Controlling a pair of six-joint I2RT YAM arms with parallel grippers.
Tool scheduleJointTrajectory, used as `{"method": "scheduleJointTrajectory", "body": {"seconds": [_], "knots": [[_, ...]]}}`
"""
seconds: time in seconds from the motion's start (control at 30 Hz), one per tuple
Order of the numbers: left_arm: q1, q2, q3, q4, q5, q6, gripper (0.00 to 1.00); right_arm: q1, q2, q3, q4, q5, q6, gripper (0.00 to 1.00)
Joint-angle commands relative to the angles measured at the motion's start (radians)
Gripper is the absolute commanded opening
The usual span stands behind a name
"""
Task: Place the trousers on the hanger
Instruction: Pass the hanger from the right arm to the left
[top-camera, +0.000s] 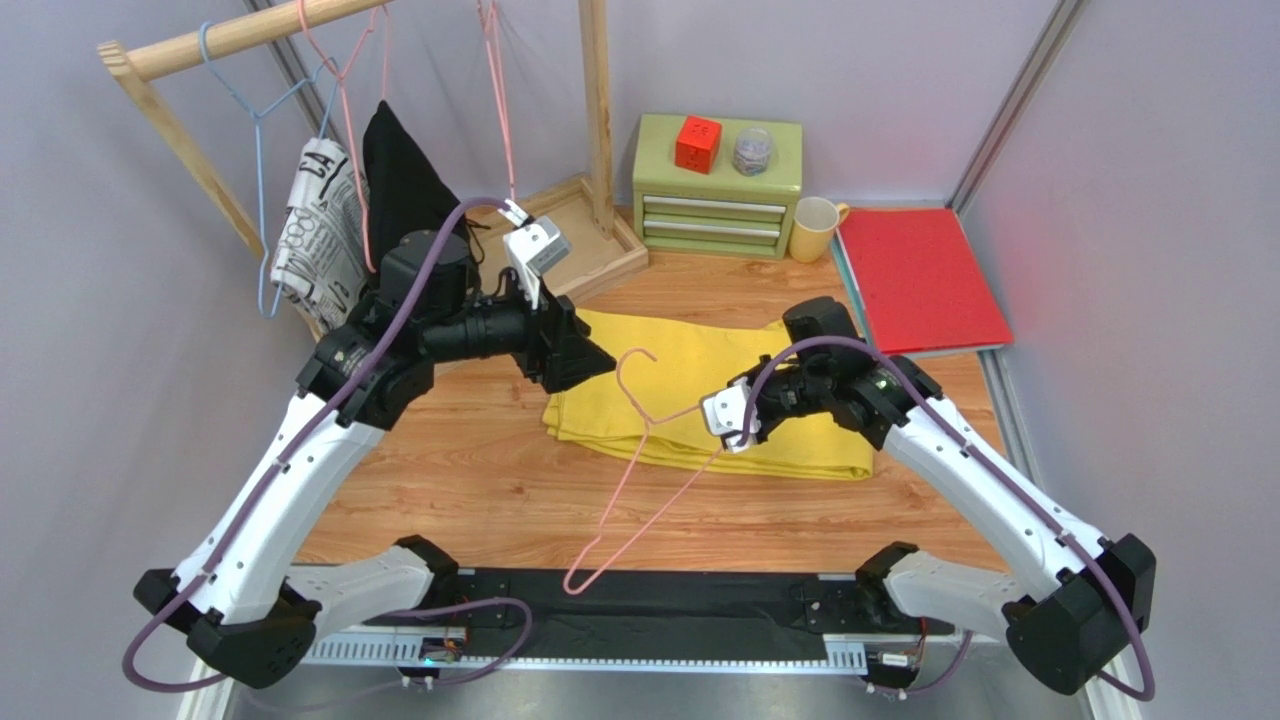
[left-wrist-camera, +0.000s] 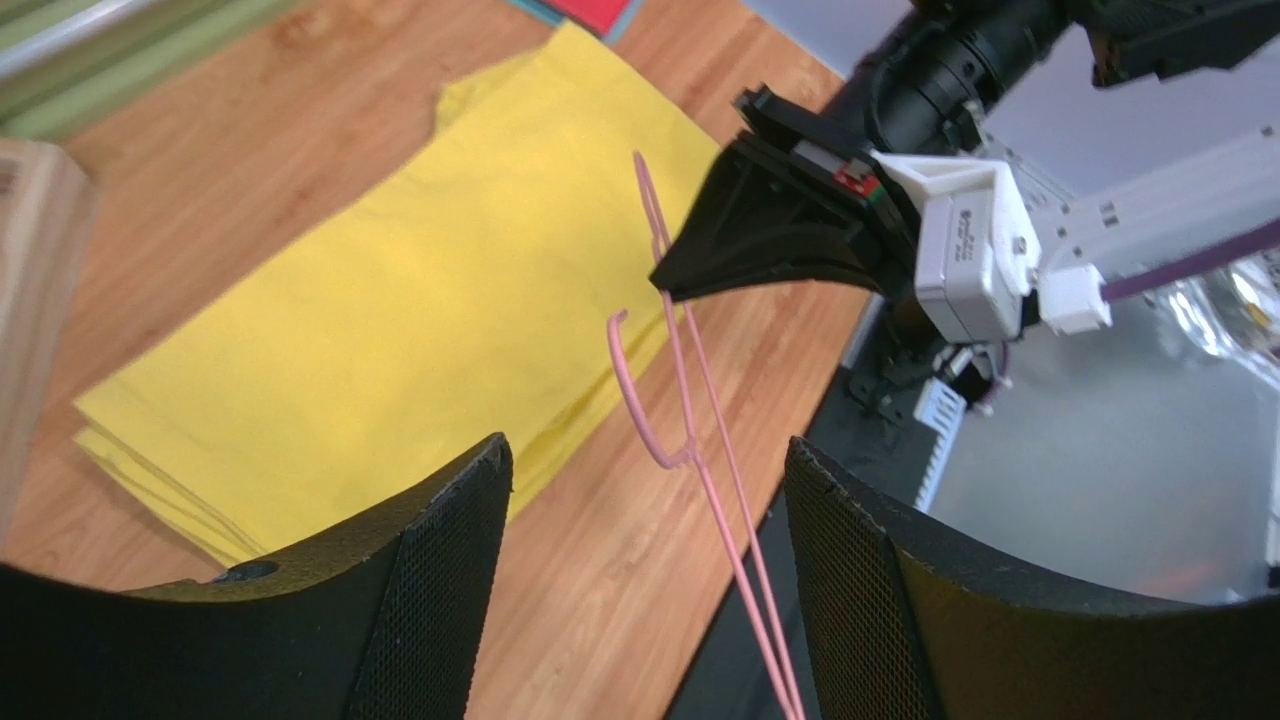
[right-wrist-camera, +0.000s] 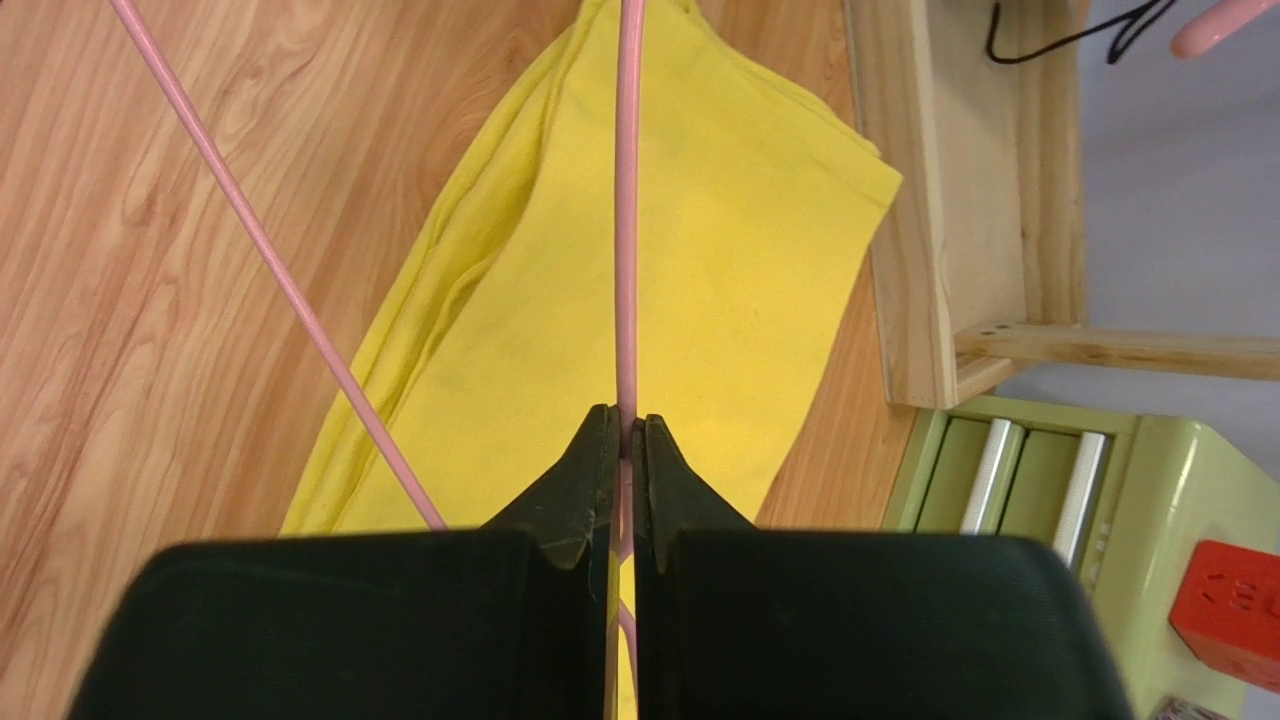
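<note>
The yellow trousers (top-camera: 781, 428) lie folded flat on the wooden table, mid-right; they also show in the left wrist view (left-wrist-camera: 406, 300) and the right wrist view (right-wrist-camera: 721, 270). My right gripper (top-camera: 718, 420) is shut on one wire side of a pink hanger (top-camera: 639, 480) and holds it tilted above the trousers' near-left edge, hook up. The right wrist view shows the wire (right-wrist-camera: 628, 225) pinched between the closed tips (right-wrist-camera: 631, 423). My left gripper (top-camera: 589, 360) is open and empty, just left of the hook. In its own view (left-wrist-camera: 646, 450) the hanger (left-wrist-camera: 684, 375) and the right gripper (left-wrist-camera: 676, 282) lie ahead.
A wooden rack (top-camera: 226, 38) at the back left carries a light blue hanger (top-camera: 248, 105), pink hangers (top-camera: 353, 90), a black garment (top-camera: 398, 173) and a patterned garment (top-camera: 316, 210). A green drawer box (top-camera: 718, 188), a mug (top-camera: 813, 228) and a red folder (top-camera: 920, 278) sit at the back right.
</note>
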Motion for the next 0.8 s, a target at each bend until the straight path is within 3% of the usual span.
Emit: {"method": "scheduleJointTrajectory", "body": {"seconds": [0.0,0.17,0.43,0.6,0.73,0.77], "knots": [[-0.004,0.030,0.060,-0.152,0.109,0.036,0.72,-0.005,0.013,0.041,-0.101,-0.049,-0.152,0.00],[-0.004,0.108,0.064,-0.201,0.074,-0.014,0.62,-0.005,0.034,0.055,-0.141,-0.035,-0.215,0.00],[-0.036,0.182,0.025,-0.224,0.125,-0.096,0.62,-0.005,0.062,0.091,-0.200,-0.023,-0.309,0.00],[-0.088,0.191,-0.021,-0.211,0.109,-0.132,0.55,-0.005,0.089,0.102,-0.224,-0.019,-0.329,0.00],[-0.105,0.205,-0.067,-0.165,0.060,-0.173,0.35,-0.003,0.092,0.093,-0.223,-0.023,-0.356,0.00],[-0.105,0.206,-0.077,-0.151,0.059,-0.176,0.16,-0.005,0.092,0.090,-0.218,-0.019,-0.356,0.00]]}}
